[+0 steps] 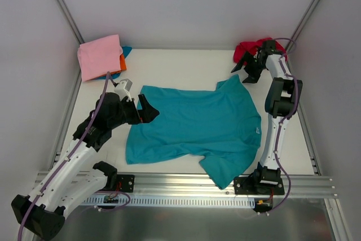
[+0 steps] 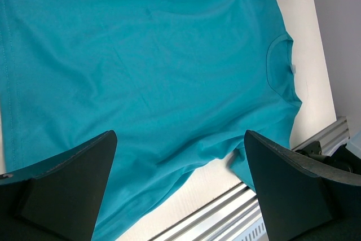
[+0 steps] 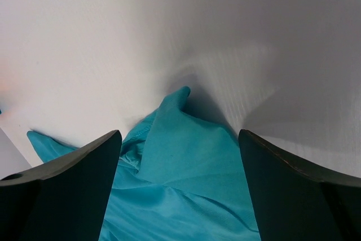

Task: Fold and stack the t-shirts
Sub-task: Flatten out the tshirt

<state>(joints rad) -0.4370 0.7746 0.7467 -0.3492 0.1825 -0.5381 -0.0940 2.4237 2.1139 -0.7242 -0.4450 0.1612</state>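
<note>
**Teal t-shirt spread flat between two open grippers**

The white table [image 1: 186,66] carries all the garments. The teal t-shirt [image 1: 197,125] [image 2: 169,71] [image 3: 186,162] lies unfolded at the table's centre, with its collar toward the right side, its hem toward the left, and one sleeve reaching the near edge. The cloth is mostly flat, with a few soft wrinkles.

In the far-left corner lies a folded pink t-shirt [image 1: 100,55]. It tops a small stack, with an orange t-shirt [image 1: 122,60] and a blue t-shirt [image 1: 126,51] showing only as edges beneath it. A crumpled red t-shirt [image 1: 248,48] sits in the far-right corner, partly hidden behind the right arm.

The left gripper [image 1: 151,108] [image 2: 179,136] is well above the teal shirt's hem on the left side. Its jaws are spread wide and grasp nothing; the tips do not touch the cloth. The right gripper [image 1: 243,70] [image 3: 179,134] is near the red shirt, above the tip of the teal shirt's far sleeve, with its jaws also wide apart and empty.

A small white neck label [image 1: 258,130] [image 2: 293,68] marks the teal collar.
</note>
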